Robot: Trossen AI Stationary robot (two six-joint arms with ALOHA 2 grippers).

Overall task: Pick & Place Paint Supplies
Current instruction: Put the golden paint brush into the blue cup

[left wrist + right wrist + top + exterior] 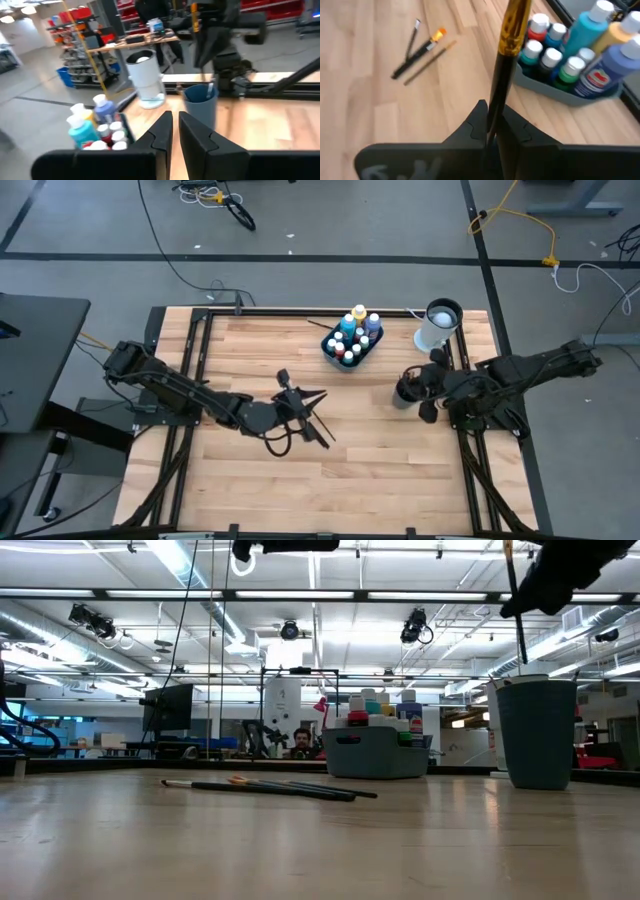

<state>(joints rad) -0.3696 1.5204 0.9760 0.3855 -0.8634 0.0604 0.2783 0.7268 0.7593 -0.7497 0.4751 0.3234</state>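
Note:
My right gripper (492, 117) is shut on a black brush with a gold ferrule (512, 30). It holds the brush over the dark blue cup (537, 730) at the table's right side (405, 393). Two or three more brushes (417, 50) lie flat on the wood at mid-table (270, 787). The paint bottles (352, 338) stand upright in a grey tray (560, 92) at the far middle. My left gripper (175, 122) hovers above the lying brushes (318, 430), pointing at the cup. Only a thin slit shows between its fingers, and nothing is in it. My right gripper pinches the brush's black handle (496, 95) just below the gold ferrule, between its two fingers. The fingers come from the table's right, slanting down, and lie across the brush. The brush stands almost upright, ferrule end up. Its lower end (524, 665) reaches the cup's rim line.
A tall white cylinder with a dark top (437, 325) stands just beyond the cup near the far right corner. A thin grey tip (210, 90) sticks up out of the cup. Bare wood lies along the near half of the table (380, 480).

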